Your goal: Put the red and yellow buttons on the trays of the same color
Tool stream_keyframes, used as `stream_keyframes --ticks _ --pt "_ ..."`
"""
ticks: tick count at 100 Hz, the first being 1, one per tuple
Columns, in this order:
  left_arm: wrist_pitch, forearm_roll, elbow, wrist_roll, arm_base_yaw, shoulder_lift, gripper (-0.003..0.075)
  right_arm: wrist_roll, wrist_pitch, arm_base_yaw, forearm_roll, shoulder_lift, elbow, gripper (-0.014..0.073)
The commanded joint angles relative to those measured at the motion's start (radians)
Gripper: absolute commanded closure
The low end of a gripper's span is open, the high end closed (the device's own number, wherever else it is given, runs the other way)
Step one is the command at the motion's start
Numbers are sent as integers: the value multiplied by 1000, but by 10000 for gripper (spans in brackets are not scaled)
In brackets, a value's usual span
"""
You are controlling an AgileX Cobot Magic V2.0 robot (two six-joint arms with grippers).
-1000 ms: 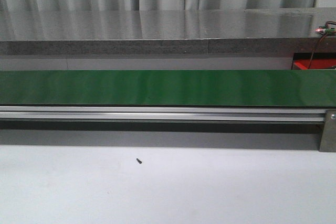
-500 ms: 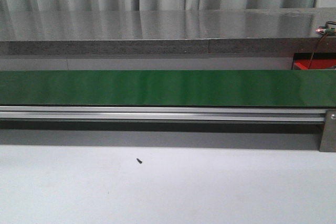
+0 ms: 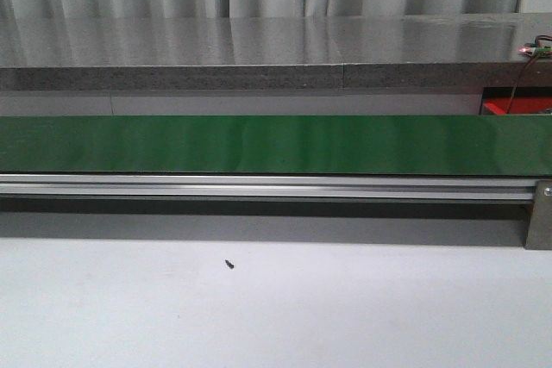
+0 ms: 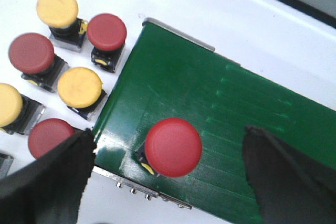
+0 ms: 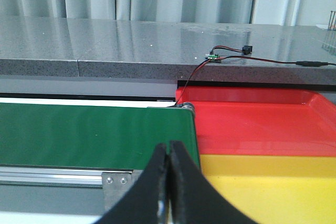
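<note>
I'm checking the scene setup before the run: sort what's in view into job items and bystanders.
Job items:
red button on the green belt, between the open left fingers
spare red buttons and yellow buttons beside the belt
red tray, yellow tray
right fingers, closed

Bystanders:
small dark screw on the white table
wired circuit board on the grey counter

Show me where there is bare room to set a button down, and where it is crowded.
Free: the green belt beyond the red button between the open left gripper's fingers; the red tray and yellow tray past the belt's end, both bare in view. Crowded: the cluster of buttons beside the belt's start.
</note>
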Motion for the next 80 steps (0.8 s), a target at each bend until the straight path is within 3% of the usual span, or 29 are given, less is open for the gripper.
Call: stream_keyframes --ticks 1,51,80 --pt "-50 15 -30 2 2 -72 152 2 -79 0 -11 -18 -18 715" --pt "-36 13 64 29 235 -105 153 2 -79 0 -11 -18 -18 715" --pt "-58 15 133 82 314 -68 153 2 -79 0 -11 -18 -18 715"
